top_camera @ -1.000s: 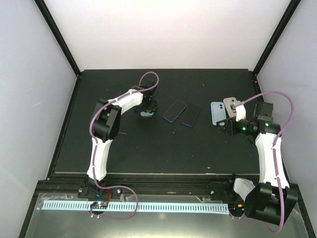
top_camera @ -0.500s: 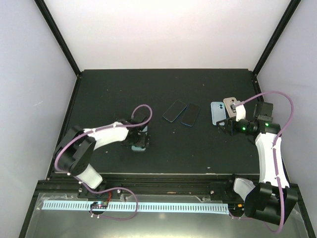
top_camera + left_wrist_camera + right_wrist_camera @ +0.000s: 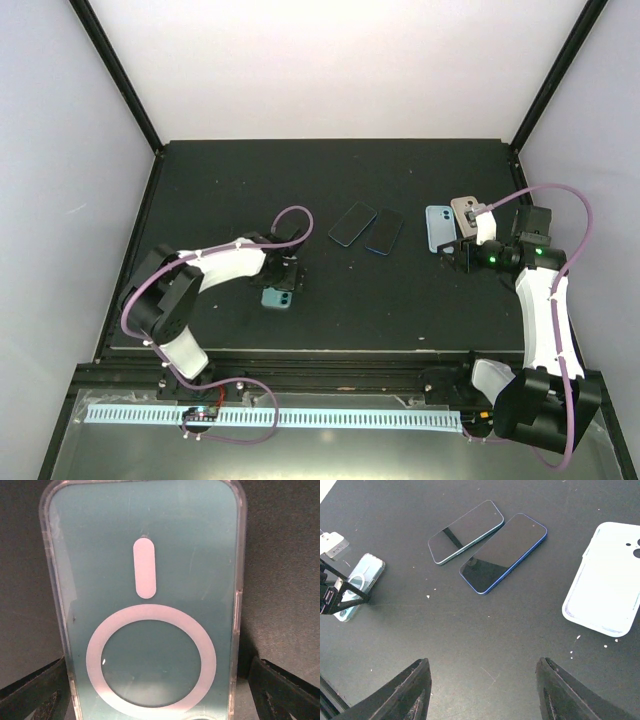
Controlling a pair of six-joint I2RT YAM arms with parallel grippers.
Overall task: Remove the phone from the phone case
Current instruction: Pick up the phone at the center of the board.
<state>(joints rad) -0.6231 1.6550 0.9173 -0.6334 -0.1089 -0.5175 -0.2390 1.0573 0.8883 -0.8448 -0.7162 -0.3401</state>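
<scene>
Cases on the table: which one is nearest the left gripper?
The teal case with the white ring, right at the open left gripper; the pale blue case and tan case lie by the right arm.

Overhead table (image 3: 330, 180) view, wrist cameras low, both showing teal case (image 3: 190, 555)

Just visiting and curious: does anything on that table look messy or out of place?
Nothing looks damaged. Small white specks dot the black table near the blue phone and the pale case, like crumbs or dust.
</scene>
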